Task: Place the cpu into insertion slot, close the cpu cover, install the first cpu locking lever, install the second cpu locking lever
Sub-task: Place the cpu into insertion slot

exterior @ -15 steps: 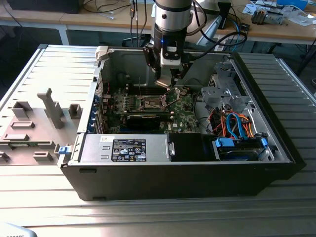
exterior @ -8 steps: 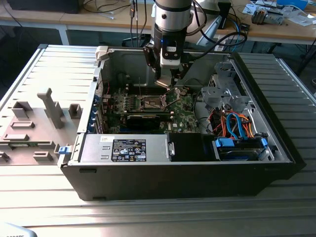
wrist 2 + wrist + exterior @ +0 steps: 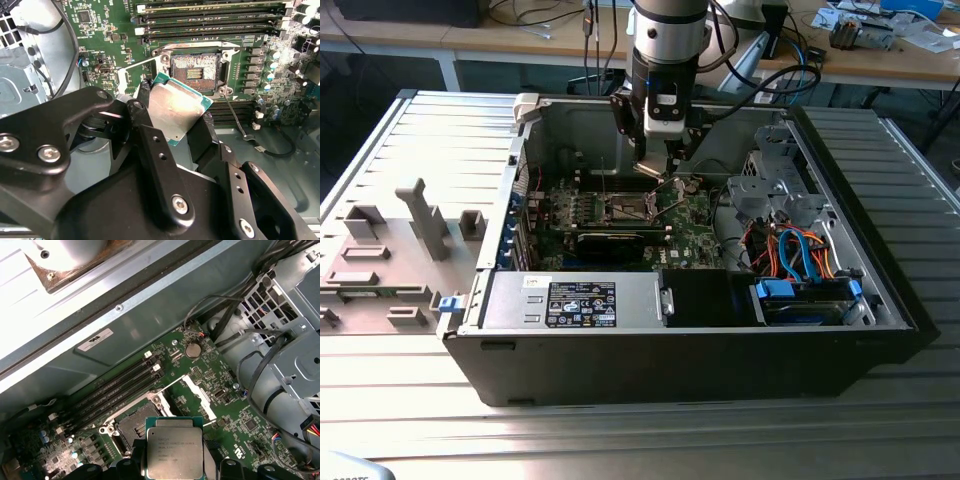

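My gripper (image 3: pixel 176 120) is shut on the cpu (image 3: pixel 172 102), a flat square chip with a pale silver top and green edge, held by two opposite edges. In the first wrist view the cpu (image 3: pixel 174 447) hangs a little above and beside the insertion slot (image 3: pixel 131 427), not touching it. The insertion slot (image 3: pixel 195 69) is an open dark square socket with a silvery rim on the green motherboard. The cpu cover (image 3: pixel 200 396) stands swung open beside the socket. A thin locking lever (image 3: pixel 235 117) sticks out from the socket's corner. In the exterior view the gripper (image 3: pixel 655 168) hovers over the board's middle.
Long black memory slots (image 3: pixel 210 15) run along one side of the socket. The grey drive cage (image 3: pixel 295 350) with black cables stands close by. The open case's walls (image 3: pixel 510 215) ring the board, with the silver-grey power supply (image 3: pixel 580 300) at the front.
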`<state>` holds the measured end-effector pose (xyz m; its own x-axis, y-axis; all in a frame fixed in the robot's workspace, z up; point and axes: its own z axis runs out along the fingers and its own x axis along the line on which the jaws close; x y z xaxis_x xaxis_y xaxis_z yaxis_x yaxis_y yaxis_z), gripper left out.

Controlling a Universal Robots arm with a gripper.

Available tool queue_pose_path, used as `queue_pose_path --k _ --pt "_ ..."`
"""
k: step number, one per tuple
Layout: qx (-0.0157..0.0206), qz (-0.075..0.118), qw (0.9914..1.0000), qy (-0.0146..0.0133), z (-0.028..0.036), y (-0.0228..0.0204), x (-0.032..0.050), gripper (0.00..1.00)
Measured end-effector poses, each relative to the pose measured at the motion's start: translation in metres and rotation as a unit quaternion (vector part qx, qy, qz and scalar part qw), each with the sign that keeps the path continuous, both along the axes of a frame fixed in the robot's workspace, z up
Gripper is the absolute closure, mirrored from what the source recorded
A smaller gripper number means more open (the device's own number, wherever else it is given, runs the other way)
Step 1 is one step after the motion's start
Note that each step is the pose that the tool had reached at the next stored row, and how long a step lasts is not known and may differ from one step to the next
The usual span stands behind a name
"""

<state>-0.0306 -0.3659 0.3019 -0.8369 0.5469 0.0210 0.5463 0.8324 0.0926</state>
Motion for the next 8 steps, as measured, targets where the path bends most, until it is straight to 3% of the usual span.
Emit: queue_pose_path --k 8 --pt "0.0000 -0.002 1.00000 0.0000 0.0000 0.0000 0.0000 0.46"
